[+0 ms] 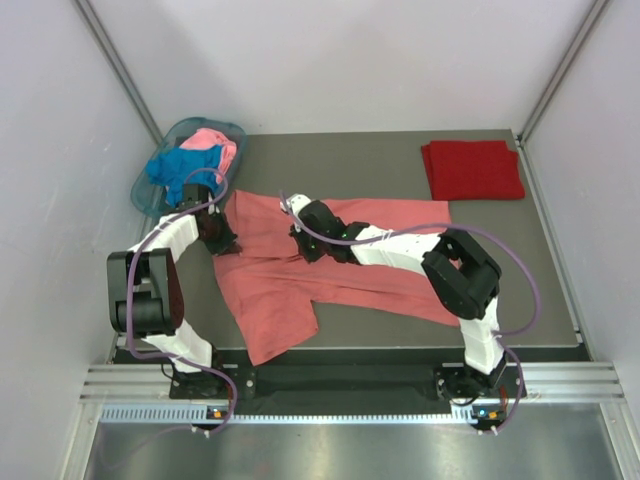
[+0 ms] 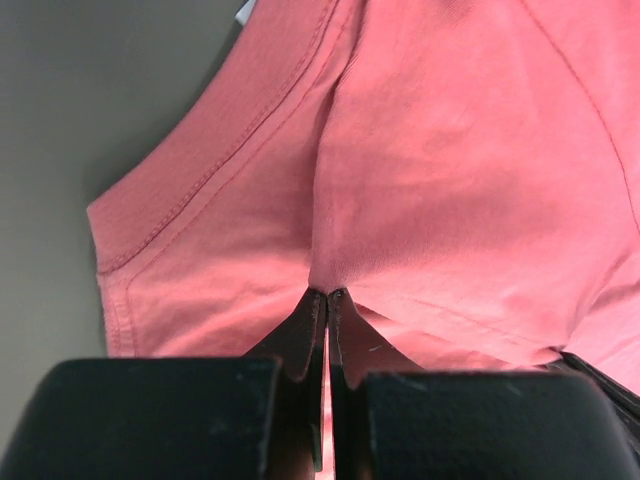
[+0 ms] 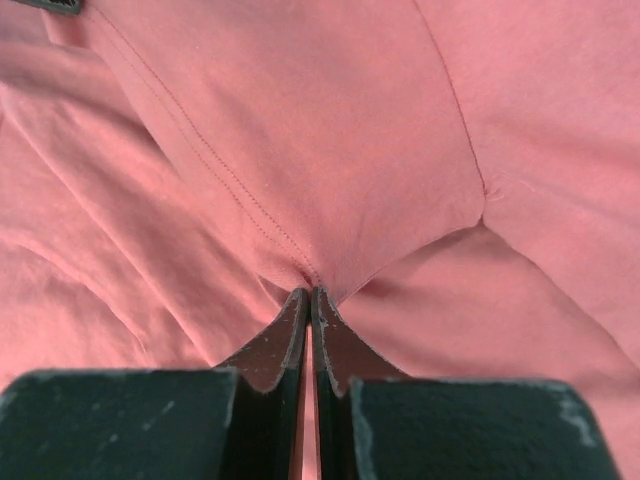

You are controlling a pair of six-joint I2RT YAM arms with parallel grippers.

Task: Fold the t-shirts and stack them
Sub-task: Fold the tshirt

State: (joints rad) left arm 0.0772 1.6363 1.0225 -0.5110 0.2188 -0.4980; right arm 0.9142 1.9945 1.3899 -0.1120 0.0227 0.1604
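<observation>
A salmon-coral t-shirt lies spread across the middle of the grey table. My left gripper is shut on its left edge; the left wrist view shows the cloth pinched at the fingertips, beside a sleeve hem. My right gripper is shut on the shirt's upper middle; the right wrist view shows the fabric pinched at the tips. A dark red t-shirt lies folded at the back right. A bright blue t-shirt and a light pink t-shirt lie bunched in the basket.
A translucent teal plastic basket stands at the table's back left corner, just behind my left arm. White walls close in on the left, back and right. A metal rail runs along the near edge.
</observation>
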